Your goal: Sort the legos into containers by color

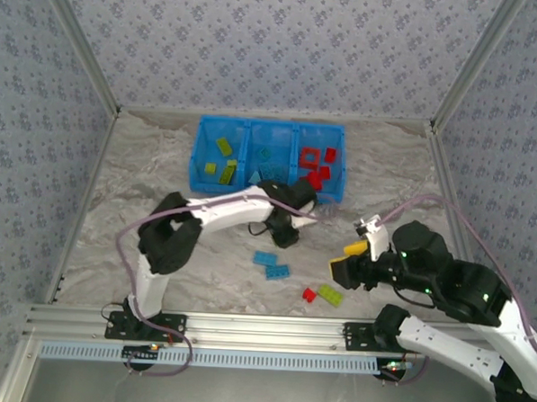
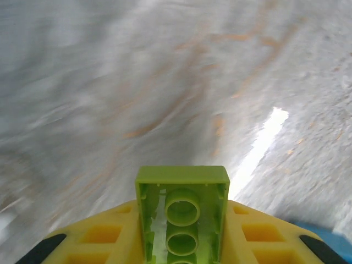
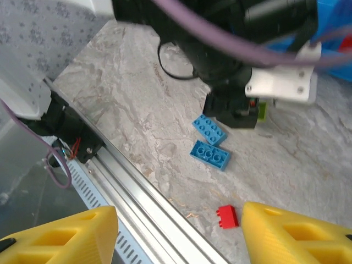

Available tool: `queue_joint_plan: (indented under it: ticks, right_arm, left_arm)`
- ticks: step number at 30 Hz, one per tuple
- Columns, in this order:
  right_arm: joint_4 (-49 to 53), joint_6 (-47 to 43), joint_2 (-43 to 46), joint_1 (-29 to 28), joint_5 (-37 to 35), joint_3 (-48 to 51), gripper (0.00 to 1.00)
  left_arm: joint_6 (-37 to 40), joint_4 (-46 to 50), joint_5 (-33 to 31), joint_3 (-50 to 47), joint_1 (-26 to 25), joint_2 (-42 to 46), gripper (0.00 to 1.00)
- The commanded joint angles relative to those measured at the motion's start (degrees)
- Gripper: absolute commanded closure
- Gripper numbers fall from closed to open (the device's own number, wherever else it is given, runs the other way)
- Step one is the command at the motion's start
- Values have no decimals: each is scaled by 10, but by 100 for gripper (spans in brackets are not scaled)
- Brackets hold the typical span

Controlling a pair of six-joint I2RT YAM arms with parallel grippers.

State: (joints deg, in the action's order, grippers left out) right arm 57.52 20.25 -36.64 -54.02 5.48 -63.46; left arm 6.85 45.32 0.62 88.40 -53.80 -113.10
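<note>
- left jaws: closed on one lime green brick (image 2: 182,206). the left fingers (image 2: 258,234) clamp its two long sides, and its hollow underside with round tubes faces the wrist camera.
- brick axis: the long axis runs along the fingers and out past their tips. the brick therefore leads the jaws wherever you point them. past the tip you see bare table (image 2: 165,82), blurred.
- target: the blue bin (image 1: 273,122) lies with its long axis left to right, across the front of the left jaws. its near wall is just ahead of them.
- deciding relation: the green compartment (image 1: 205,153), at the bin's left end, already holds lime bricks. it lies ahead of the left jaws and off to their left. the middle compartment (image 1: 258,142) is almost straight ahead. the red compartment (image 1: 341,160) is ahead and to the right.
- coming move (judgement): carry the brick forward and leftward over the near wall before you open the jaws. a release straight ahead would likely drop it into the middle compartment.
- nearer arm: the left arm is nearer the green compartment, so leave this delivery to it.
- right jaws: wide apart and holding nothing.
- a small red brick (image 3: 227,216) lies on the table just ahead of the right jaws, between the right fingers (image 3: 60,236).
- two light blue bricks (image 3: 209,154) lie farther ahead of the right jaws, just beside each other.
- a loose lime brick (image 1: 329,295) rests just beside the small red brick.
</note>
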Motion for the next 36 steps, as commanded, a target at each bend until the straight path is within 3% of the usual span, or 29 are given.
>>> queue_joint_plan:
  ticks: [1, 3, 6, 10, 14, 18, 23, 27, 36]
  right_arm:
    - [-79, -67, -58, -54, -35, -2, 36]
    - [-126, -97, -112, -117, -87, -13, 36]
    - [-212, -134, -181, -167, -124, -22, 36]
    - [-305, -152, -280, -178, -131, -44, 35]
    - [-398, -151, -349, -172, -169, -44, 35]
    - [-527, -179, -385, -166, -233, -24, 32]
    - [-594, -208, -441, -146, -267, -33, 31]
    - [-603, -194, -460, -133, -275, -43, 30]
    - [-585, -164, -462, -125, -273, -41, 30]
  left_arm:
    - [-67, -22, -6, -23, 57, 102, 68]
    - [-89, -20, 0, -42, 103, 141, 68]
    - [-114, -16, -2, -69, 169, 191, 68]
    - [-134, -5, -14, -74, 253, 215, 68]
    - [-158, -11, -21, -44, 311, 185, 68]
    - [-182, -26, -50, 11, 331, 121, 67]
    - [-204, -25, -43, 97, 345, 22, 67]
    - [-226, -14, -60, 162, 352, -46, 67]
    - [-233, 1, -36, 253, 366, -143, 67]
